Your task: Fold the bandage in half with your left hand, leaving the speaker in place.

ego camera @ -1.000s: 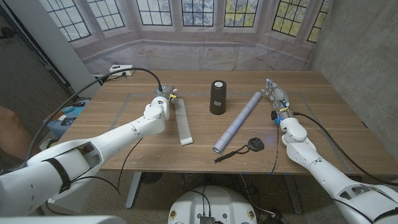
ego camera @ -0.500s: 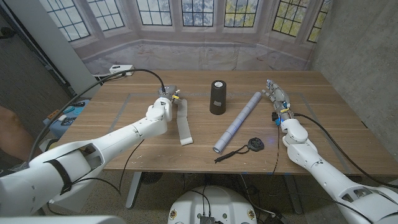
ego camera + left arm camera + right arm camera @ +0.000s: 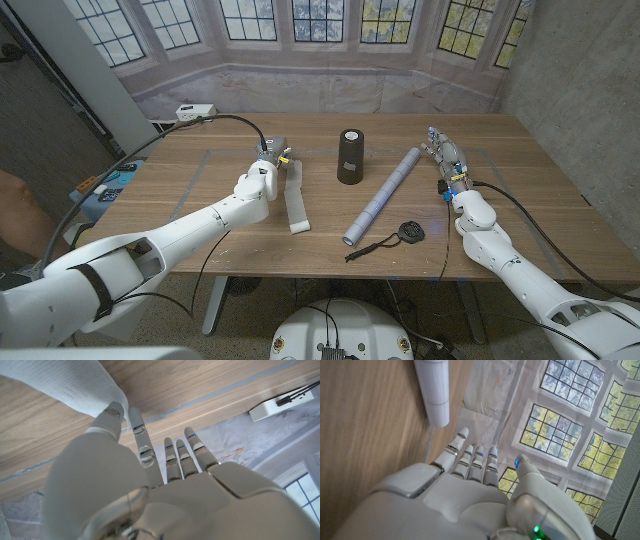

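White ribbed bandage (image 3: 294,198) | left hand (image 3: 268,160) seemingly pinching its end | matte cylindrical speaker (image 3: 350,156)

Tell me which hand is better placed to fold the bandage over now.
The left hand. Its fingers already touch the far end of the bandage, which looks slightly lifted. The right hand waits across the table, beyond the speaker and the paper roll.

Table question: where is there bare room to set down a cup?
Bare wood lies left of the left hand and bandage, and beyond the right hand. It is crowded between the speaker, paper tube and black strap.
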You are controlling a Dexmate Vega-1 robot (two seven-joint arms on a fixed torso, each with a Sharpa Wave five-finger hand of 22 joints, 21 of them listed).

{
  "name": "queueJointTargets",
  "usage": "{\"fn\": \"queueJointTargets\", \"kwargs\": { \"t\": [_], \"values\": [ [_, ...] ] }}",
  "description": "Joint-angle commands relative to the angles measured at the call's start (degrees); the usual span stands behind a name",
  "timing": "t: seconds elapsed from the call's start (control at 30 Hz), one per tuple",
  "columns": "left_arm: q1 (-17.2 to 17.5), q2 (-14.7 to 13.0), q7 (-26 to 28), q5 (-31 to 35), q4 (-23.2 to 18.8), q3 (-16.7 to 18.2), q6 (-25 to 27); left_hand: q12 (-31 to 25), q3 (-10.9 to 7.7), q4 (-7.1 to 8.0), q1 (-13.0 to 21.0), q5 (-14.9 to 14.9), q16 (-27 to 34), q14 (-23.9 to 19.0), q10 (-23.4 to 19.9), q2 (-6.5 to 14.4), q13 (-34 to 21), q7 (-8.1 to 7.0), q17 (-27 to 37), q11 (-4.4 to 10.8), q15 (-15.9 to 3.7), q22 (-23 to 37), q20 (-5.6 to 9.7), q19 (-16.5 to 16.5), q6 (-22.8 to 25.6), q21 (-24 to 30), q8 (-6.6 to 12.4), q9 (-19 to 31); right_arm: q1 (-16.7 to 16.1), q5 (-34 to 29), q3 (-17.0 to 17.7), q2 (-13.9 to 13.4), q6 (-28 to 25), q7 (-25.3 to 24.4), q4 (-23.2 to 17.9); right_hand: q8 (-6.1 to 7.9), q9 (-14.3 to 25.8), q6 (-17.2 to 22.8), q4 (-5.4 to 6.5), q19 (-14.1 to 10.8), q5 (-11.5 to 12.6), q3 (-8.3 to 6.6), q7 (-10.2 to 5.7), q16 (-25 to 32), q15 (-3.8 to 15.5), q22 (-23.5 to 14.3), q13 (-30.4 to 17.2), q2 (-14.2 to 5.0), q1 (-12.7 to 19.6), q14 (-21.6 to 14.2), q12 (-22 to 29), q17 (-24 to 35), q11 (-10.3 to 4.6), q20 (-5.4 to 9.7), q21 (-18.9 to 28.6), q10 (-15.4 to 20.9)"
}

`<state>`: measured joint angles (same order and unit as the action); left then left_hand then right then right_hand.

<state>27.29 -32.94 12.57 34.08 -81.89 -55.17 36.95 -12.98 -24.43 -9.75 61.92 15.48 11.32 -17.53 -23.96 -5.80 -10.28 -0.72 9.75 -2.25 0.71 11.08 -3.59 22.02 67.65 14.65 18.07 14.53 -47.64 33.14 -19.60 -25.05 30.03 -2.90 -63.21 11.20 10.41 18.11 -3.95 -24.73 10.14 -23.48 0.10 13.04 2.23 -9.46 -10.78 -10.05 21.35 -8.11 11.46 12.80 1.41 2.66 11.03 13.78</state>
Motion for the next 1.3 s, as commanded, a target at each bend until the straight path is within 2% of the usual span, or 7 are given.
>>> {"fn": "queueJointTargets", "kwargs": {
  "t": [0.03, 0.1, 0.47, 1.13, 1.3],
  "values": [
    [1.0, 0.0, 1.6, 0.7, 0.0, 0.7, -1.2, -0.3, 0.14, 0.02, 6.1, 0.3, 0.2, -0.6, -0.6, 5.1, -0.1, -0.06, 0.1, 0.14, -0.12, 0.1, -0.2, 0.7, 0.6, 0.5, 0.49, 0.3, -0.5, 0.3, 0.2, -0.1, 0.1, 0.1, -0.2, -0.25, 0.1, 0.7, -0.14, -0.5, 0.1, -0.1, -0.03, 0.3, 1.24, -0.2, -0.2, -0.08, 0.3, -0.6, -0.1, 0.1, 0.14, 2.06, -0.1, 0.3],
    [1.1, 0.0, 1.7, 0.7, 0.0, 0.8, -1.5, -0.2, 0.26, 0.07, 6.1, 0.4, 0.1, -0.7, -0.7, 5.0, -0.1, 0.36, 0.1, 0.2, -0.1, 0.1, -0.22, 0.7, 1.3, 0.5, 0.83, 0.4, -0.5, 0.3, 0.2, -0.1, 0.1, 0.0, -0.2, -0.23, 0.1, 0.8, -0.15, -0.6, 0.1, -0.11, 0.03, 0.3, 1.22, -0.2, -0.2, -0.09, 0.3, -0.7, -0.1, 0.1, 0.25, 2.03, -0.1, 0.3],
    [1.6, 0.3, 2.8, 1.5, 0.4, 0.8, -2.8, -0.1, 0.31, 0.2, 6.2, 0.8, 0.1, -1.3, -1.4, 4.9, -0.2, 0.32, 0.2, 0.86, -0.52, 0.2, 0.07, 1.0, 1.9, 0.7, 1.14, 0.4, -1.4, 0.6, 0.6, -0.3, 0.5, 0.0, -0.5, -0.26, 0.1, 0.8, -0.12, -0.6, 0.0, -0.12, 0.03, 0.3, 1.13, -0.2, -0.2, -0.1, 0.3, -0.7, -0.2, 0.2, 0.2, 2.07, -0.1, 0.2],
    [1.9, 0.3, 3.5, 1.7, 0.5, 1.6, -3.7, 0.4, 0.32, 0.59, 5.8, 1.4, -0.1, -1.4, -1.4, 5.1, -0.2, -0.08, 0.4, 0.28, -0.24, 0.3, -0.04, 0.7, 1.6, 0.6, 1.28, 0.7, -0.9, 0.8, 0.5, 0.0, 0.5, 0.5, 0.4, -0.29, 0.1, 0.8, -0.09, -0.6, 0.0, -0.16, 0.04, 0.3, 1.23, -0.2, -0.2, -0.1, 0.2, -0.7, -0.2, 0.2, 0.13, 2.08, -0.1, 0.2],
    [2.0, 0.2, 3.1, 1.2, 0.5, 2.0, -3.8, 0.7, 0.61, 0.87, 5.5, 1.5, -0.3, -1.1, -1.1, 5.3, -0.2, 0.07, 0.5, 0.35, -0.07, 0.3, -0.09, 0.5, -0.2, 0.6, 0.59, 0.7, -0.7, 0.6, 0.4, 0.1, 0.4, 0.3, 0.4, -0.31, 0.1, 0.8, -0.09, -0.6, 0.1, -0.16, 0.02, 0.3, 1.24, -0.2, -0.2, -0.1, 0.2, -0.7, -0.2, 0.2, 0.2, 2.1, -0.1, 0.2]
  ]
}}
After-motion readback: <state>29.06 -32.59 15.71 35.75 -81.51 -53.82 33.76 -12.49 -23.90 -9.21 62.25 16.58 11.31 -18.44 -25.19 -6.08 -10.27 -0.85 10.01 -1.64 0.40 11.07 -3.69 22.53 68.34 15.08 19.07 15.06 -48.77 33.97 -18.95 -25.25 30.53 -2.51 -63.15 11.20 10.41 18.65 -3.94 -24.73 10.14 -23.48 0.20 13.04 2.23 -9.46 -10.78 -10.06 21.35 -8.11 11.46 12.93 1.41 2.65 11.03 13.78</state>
